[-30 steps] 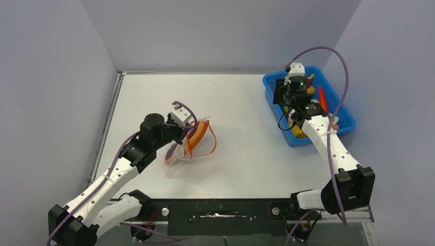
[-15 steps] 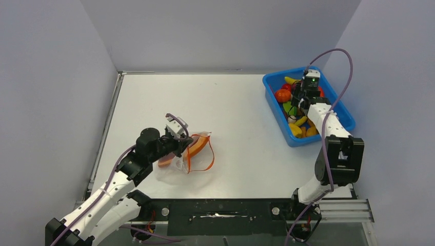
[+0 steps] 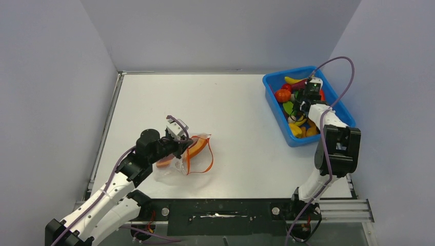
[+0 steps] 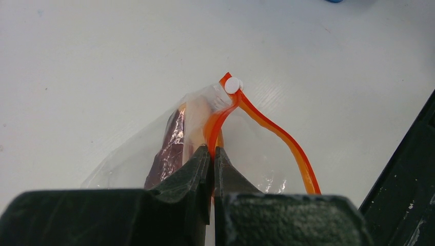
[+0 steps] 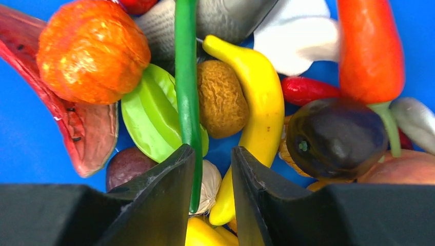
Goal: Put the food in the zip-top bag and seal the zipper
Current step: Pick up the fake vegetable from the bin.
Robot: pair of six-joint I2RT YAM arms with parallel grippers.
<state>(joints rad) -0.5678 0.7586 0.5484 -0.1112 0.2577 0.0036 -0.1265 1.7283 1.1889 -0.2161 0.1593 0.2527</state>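
Note:
The clear zip-top bag lies on the table left of centre, its mouth gaping. My left gripper is shut on the red-orange zipper near its white slider end. A dark purple-brown piece of food shows through the bag's wall, and an orange piece shows at the mouth. My right gripper hangs open low over the food in the blue tray. A thin green pod runs between its fingers, against the left one. A yellow banana lies by the right finger.
Packed in the blue tray are an orange round fruit, a light green piece, a carrot, a dark eggplant and others. Grey walls close in the table on the left, back and right.
My right arm has shifted toward the tray's right side and lowered onto the food, and its jaws have narrowed. My left arm drew the bag a little nearer, then held still.

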